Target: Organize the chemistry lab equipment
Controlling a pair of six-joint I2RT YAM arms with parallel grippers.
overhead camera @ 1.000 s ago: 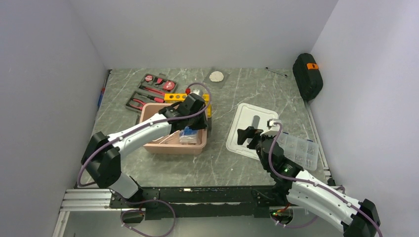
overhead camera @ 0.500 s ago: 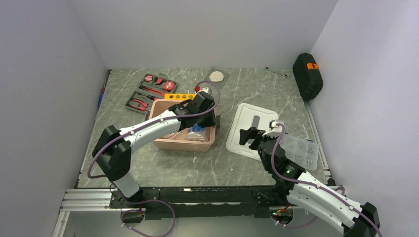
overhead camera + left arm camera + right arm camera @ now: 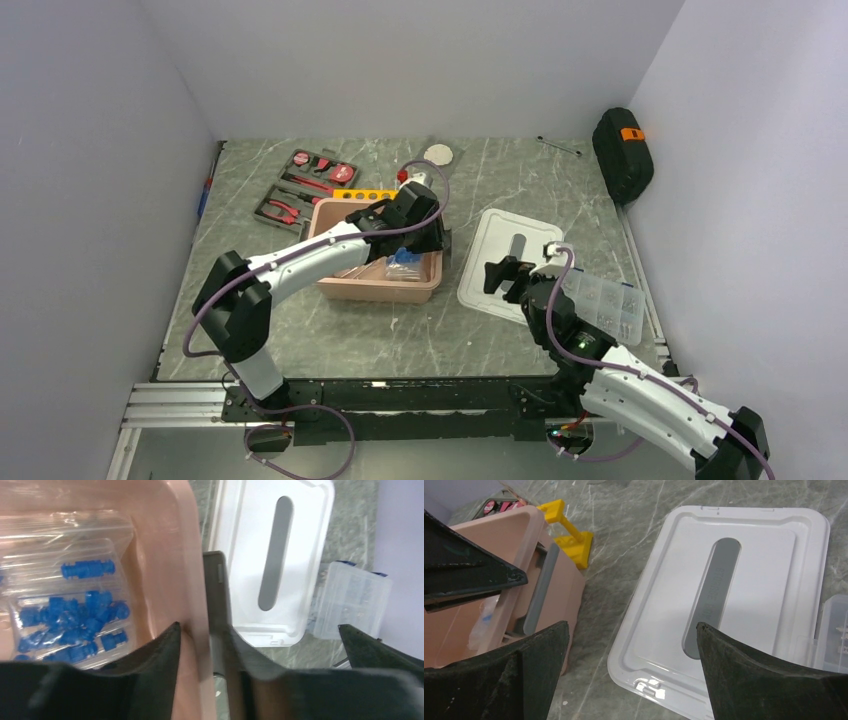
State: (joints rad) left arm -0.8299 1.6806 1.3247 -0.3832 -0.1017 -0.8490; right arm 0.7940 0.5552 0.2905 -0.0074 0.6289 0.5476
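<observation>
— Jaws?
— Partly open on the left, wide on the right: left gripper (image 3: 258,626) straddles a wall of the pink bin (image 3: 192,580), right gripper (image 3: 632,625) hangs over the white lid (image 3: 749,580).
— Fittings?
— Their bag of blue plastic fittings lies in that bin; yellow rack (image 3: 574,542) just behind it.

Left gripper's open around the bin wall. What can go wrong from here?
The left gripper straddles the pink bin wall unclamped, one finger inside; a push may pivot the bin or slip off.
The white lid lies close beside the bin; sliding it that way may shove or ride onto it.
The inner finger sits near the bag of blue plastic fittings and may snag it.
</observation>
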